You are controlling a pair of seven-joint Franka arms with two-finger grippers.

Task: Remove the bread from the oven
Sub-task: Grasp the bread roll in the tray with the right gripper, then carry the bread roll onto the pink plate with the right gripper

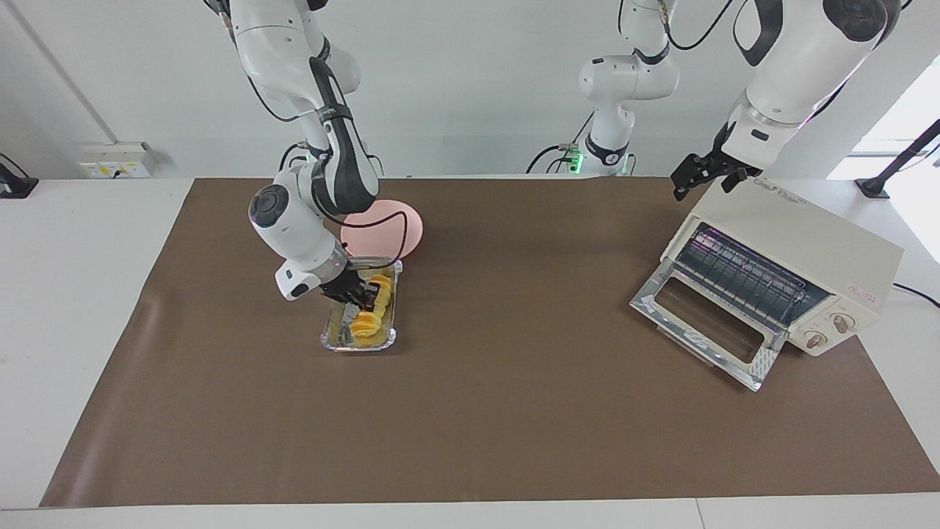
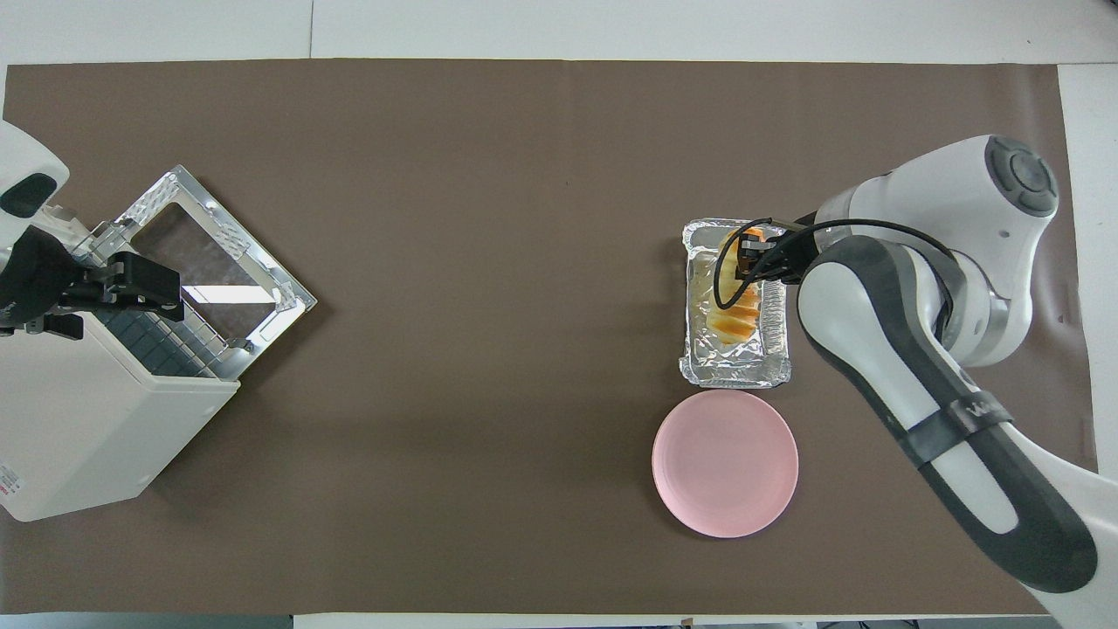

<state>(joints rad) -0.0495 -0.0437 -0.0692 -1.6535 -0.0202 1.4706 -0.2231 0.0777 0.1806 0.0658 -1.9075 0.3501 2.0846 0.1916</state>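
My right jaws (image 1: 365,294) are clamped shut on the bread (image 1: 367,317), which is being lifted between them out of the foil tray (image 1: 334,334) on the worktop, well apart from the oven (image 1: 800,261); in the overhead view the loaf (image 2: 736,307) hangs slantwise over the tray (image 2: 734,371) with my right jaws (image 2: 758,262) on its upper end. My left jaws (image 1: 706,176) hang wide open over the oven's top corner, waiting, holding nothing. Oven door (image 1: 705,323) is dropped open, rack looks bare, so bread is already out. Risks, my guess: grip is at one end of the loaf, so it may droop, swing or break at a ridge when lifted; soft crumb may squash; the light tray may stick and come up with it, then drop; the tray rim just below my jaws could catch a finger. Pink plate (image 1: 400,220) lies just beside the tray, a likely landing spot. Surface is a brown mat (image 1: 514,426) over a white worktop (image 1: 73,330); plain white wall, a third arm (image 1: 620,95) parked at it, bright window near the oven
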